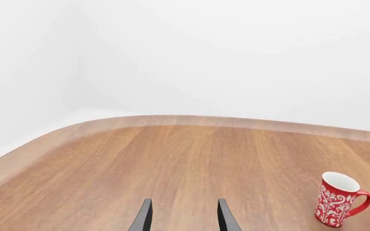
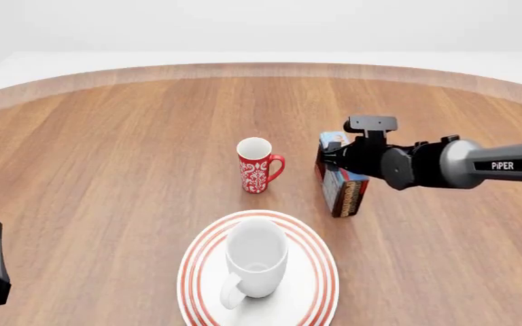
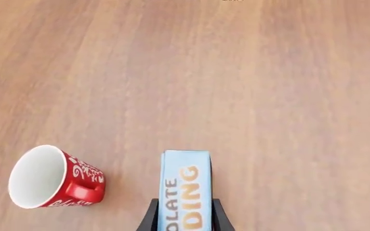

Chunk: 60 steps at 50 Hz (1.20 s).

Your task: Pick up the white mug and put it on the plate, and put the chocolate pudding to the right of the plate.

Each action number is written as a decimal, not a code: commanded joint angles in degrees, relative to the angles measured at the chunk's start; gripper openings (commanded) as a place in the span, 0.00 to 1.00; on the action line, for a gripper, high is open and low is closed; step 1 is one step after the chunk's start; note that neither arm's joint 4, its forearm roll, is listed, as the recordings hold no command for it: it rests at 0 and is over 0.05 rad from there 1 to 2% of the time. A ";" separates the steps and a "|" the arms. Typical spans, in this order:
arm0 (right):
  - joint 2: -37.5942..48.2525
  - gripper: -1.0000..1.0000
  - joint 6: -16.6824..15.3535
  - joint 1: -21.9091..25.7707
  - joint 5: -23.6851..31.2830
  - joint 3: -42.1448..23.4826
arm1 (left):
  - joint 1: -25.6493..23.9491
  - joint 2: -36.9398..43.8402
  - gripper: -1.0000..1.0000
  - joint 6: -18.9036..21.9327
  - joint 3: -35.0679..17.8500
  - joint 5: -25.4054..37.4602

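Front view: two mugs, white mug (image 2: 255, 261) on one plate (image 2: 320, 288); right tool (image 2: 334, 163) grips one chocolate pudding (image 2: 341, 192); left tool (image 1: 183, 219) gapes empty.

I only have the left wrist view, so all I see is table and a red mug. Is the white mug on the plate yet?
Observer: Yes. In the front view the white mug stands upright on the plate.
Operator: And the chocolate pudding?
Observer: The chocolate pudding stands upright to the right of the red mug. It is farther back than the plate, not yet beside it.
Operator: Has the right hand got it?
Observer: The right hand has a finger close on each side of the carton. I cannot tell whether they press on it.
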 commanded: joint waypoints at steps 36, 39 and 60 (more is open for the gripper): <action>-11.52 0.00 2.51 0.03 2.82 4.68 | -0.01 0.26 1.00 0.18 0.00 -0.23; -12.43 0.00 2.69 0.10 3.11 5.02 | -0.02 0.29 1.00 0.23 0.00 -0.26; -17.55 0.00 3.08 0.41 3.95 8.30 | -0.01 0.21 1.00 0.35 0.02 -0.22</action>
